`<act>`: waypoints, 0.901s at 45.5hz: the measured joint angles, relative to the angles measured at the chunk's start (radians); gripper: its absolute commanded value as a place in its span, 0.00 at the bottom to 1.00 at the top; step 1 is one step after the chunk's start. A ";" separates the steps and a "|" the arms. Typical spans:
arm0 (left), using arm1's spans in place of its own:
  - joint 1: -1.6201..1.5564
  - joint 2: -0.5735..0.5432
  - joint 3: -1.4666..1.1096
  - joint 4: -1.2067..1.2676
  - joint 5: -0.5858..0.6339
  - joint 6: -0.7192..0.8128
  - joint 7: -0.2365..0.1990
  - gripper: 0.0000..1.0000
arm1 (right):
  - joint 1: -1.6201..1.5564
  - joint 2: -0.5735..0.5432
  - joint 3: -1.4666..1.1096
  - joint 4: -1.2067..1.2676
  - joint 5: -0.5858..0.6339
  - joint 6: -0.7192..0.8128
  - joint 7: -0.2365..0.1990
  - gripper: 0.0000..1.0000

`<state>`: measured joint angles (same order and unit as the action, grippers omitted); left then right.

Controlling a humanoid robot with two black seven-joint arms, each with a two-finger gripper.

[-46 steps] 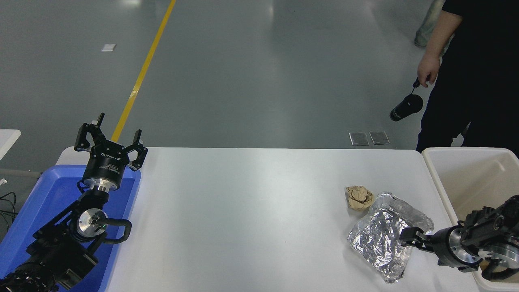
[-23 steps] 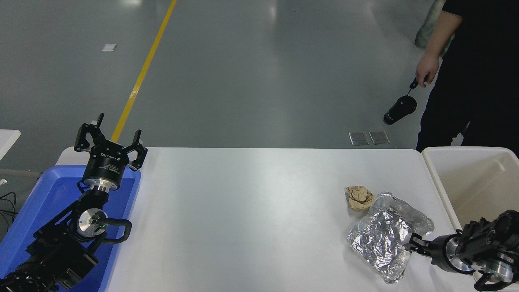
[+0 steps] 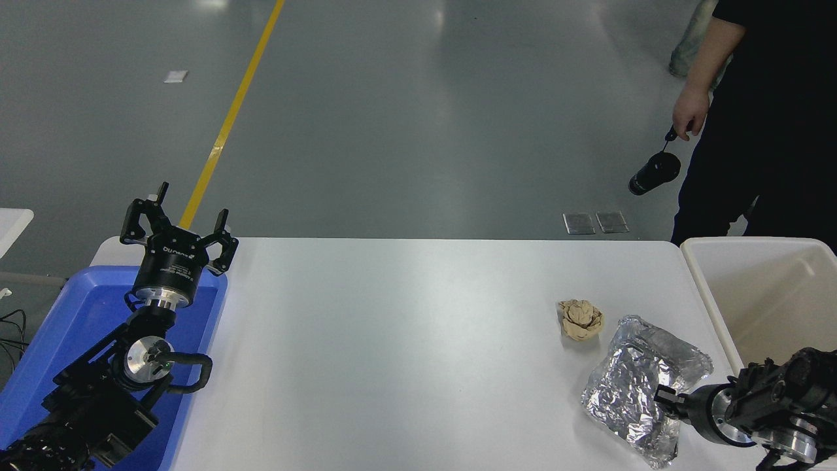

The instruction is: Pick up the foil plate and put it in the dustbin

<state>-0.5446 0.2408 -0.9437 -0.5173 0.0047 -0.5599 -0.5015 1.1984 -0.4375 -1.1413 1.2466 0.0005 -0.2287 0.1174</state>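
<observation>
Right gripper (image 3: 662, 399), entering from the lower right corner of the frame on a black arm, meets the near right edge of the foil plate (image 3: 637, 379); its fingertips are largely masked by the crumpled foil, but they appear pinched together on the rim, a grasp that reads as made rather than certain. The foil plate, a wrinkled silver tray, sits at the lower right of the white table (image 3: 405, 340), apparently tipped with its far rim raised, though whether it is clear of the tabletop cannot be told. Just up and to the left of it, near but apart, lies a small tan crumpled paper wad (image 3: 579, 319). To the right of the plate, at the right edge of the frame, stands the dustbin (image 3: 713, 307), a cream-white tub whose visible interior is bare. Judged from this arrangement, the pick appears under way; the lift, the carry over the near rim and the release into the dustbin are left. Left gripper (image 3: 178, 230), at the left of the frame, is parked above a blue plastic tray (image 3: 65, 327) with its fingers spread apart and nothing between them. At the upper right a person in dark clothing stands beyond the table, a hand (image 3: 690, 112) dangling a black bottle (image 3: 655, 173).
</observation>
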 measured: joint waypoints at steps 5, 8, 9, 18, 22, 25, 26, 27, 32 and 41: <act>0.000 0.000 0.000 0.000 0.000 0.000 0.000 0.98 | 0.018 -0.008 -0.012 0.001 -0.001 0.000 0.001 0.00; 0.000 0.000 0.000 0.000 0.000 0.000 0.001 0.98 | 0.035 -0.016 -0.026 0.002 -0.002 0.002 0.001 0.00; 0.000 0.000 0.000 0.000 0.000 0.000 0.002 0.98 | 0.044 -0.020 -0.035 0.003 -0.002 0.004 0.001 0.00; 0.000 0.000 0.000 0.000 0.000 0.000 0.002 0.98 | 0.158 -0.063 -0.117 0.005 -0.007 0.034 0.003 0.00; 0.000 0.000 0.000 0.000 0.000 0.000 0.002 0.98 | 0.228 -0.092 -0.149 0.007 -0.011 0.067 0.005 0.00; 0.000 0.000 0.000 0.000 0.000 0.000 0.002 0.98 | 0.285 -0.118 -0.168 0.009 -0.015 0.103 0.005 0.00; 0.000 0.000 0.000 0.000 0.000 0.000 0.002 0.98 | 0.311 -0.130 -0.174 0.011 -0.019 0.121 0.005 0.00; 0.000 0.000 0.000 0.000 0.000 0.000 0.002 0.98 | 0.327 -0.137 -0.177 0.013 -0.022 0.133 0.006 0.00; 0.000 0.000 0.000 0.000 0.000 0.000 0.002 0.98 | 0.425 -0.176 -0.195 0.016 -0.047 0.204 0.006 0.00; 0.000 0.000 0.000 0.000 0.000 0.000 0.002 0.98 | 0.607 -0.214 -0.230 0.024 -0.079 0.356 0.006 0.00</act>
<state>-0.5444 0.2407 -0.9434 -0.5170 0.0046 -0.5600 -0.5000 1.8052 -0.6519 -1.3718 1.2709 -0.0784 0.1278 0.1231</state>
